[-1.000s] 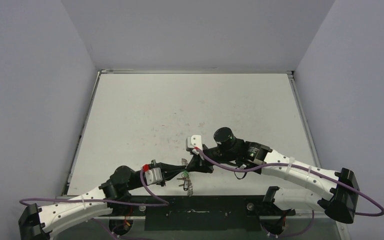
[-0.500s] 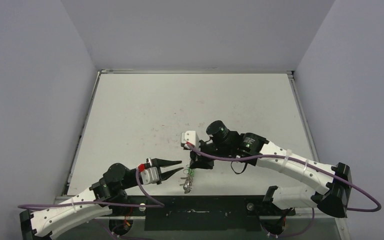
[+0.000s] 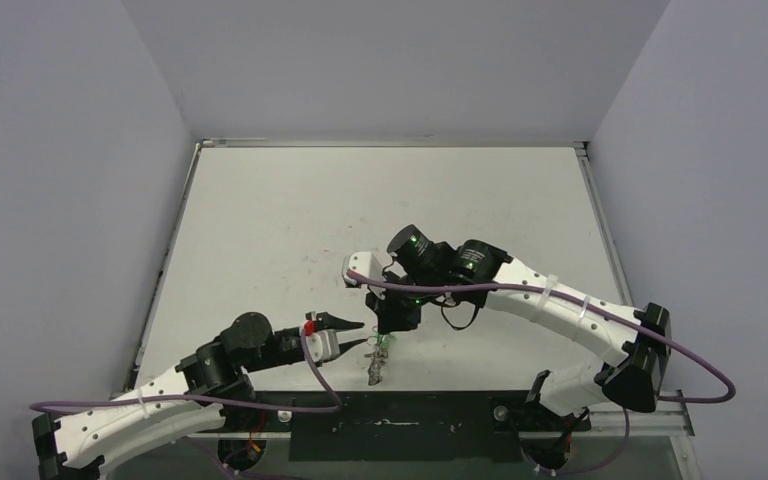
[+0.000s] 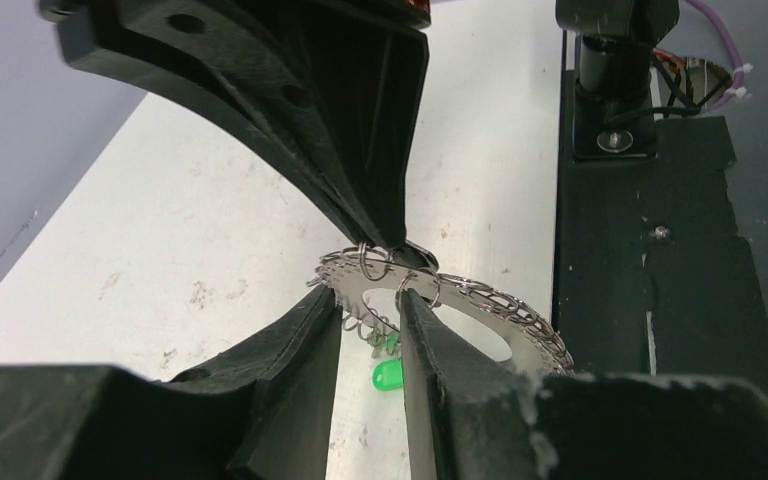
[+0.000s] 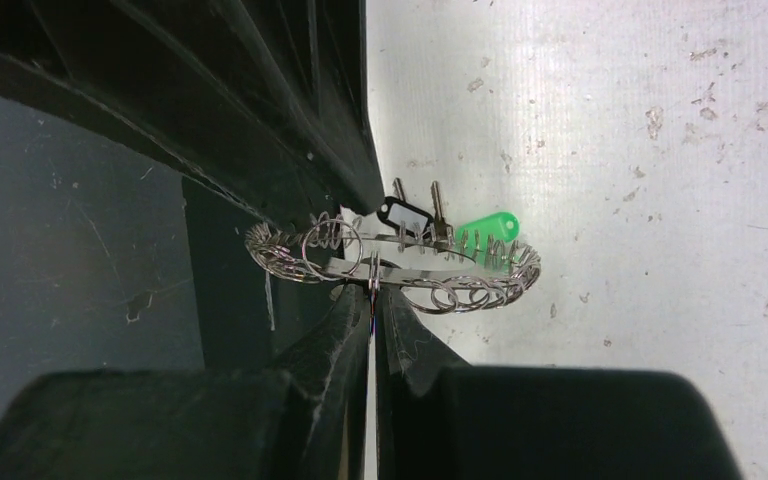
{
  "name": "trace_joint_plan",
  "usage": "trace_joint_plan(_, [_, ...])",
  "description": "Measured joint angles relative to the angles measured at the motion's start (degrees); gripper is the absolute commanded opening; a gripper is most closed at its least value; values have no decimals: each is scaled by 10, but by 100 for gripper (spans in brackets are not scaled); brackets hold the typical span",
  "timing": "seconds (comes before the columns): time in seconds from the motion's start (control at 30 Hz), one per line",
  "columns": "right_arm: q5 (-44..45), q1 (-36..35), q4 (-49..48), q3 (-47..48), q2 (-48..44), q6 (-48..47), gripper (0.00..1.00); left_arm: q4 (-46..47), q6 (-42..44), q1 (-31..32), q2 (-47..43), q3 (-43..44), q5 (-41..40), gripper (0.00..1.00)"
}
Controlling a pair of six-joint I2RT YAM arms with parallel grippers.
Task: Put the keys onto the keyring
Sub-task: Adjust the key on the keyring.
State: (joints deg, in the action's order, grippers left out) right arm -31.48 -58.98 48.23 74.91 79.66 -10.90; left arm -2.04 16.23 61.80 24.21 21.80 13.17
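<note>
1. While the right gripper point(image 5: 372, 288) pinches the rim of the keyring point(image 5: 460, 296) tight, the ring hangs under it. That is low in the middle of the top view, by the near edge of the table point(image 3: 360, 200).
2. The left gripper point(image 4: 370, 296) has its two fingers apart. It holds nothing. The ring's lacy rim sits just past its tips, near the middle of the left wrist view.
3. The green key point(image 5: 488, 228), the black key point(image 5: 405, 213) and the silver key point(image 5: 437, 205) sit close together at the far side of the ring. They are a bit right of the middle in the right wrist view.
4. I think all three keys are on the ring, so the job looks done or almost done. I cannot see each tiny loop well, so I am not fully sure.
5. What may be left is to check that the keys hang fast, then set the ring down.
6. No box, bowl or tray shows. The ring is the only thing that holds other things, and it seems to hold the three keys.
</note>
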Motion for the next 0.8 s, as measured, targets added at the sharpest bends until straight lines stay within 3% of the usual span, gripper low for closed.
trace_joint_plan(0.63, [16,-45,34,18,42,5,0,14,8,0,118,7,41,19])
trace_joint_plan(0.7, [17,-45,35,18,42,6,0,20,8,0,123,7,49,15])
trace_joint_plan(0.8, [20,-45,35,18,42,7,0,27,6,0,131,7,60,0])
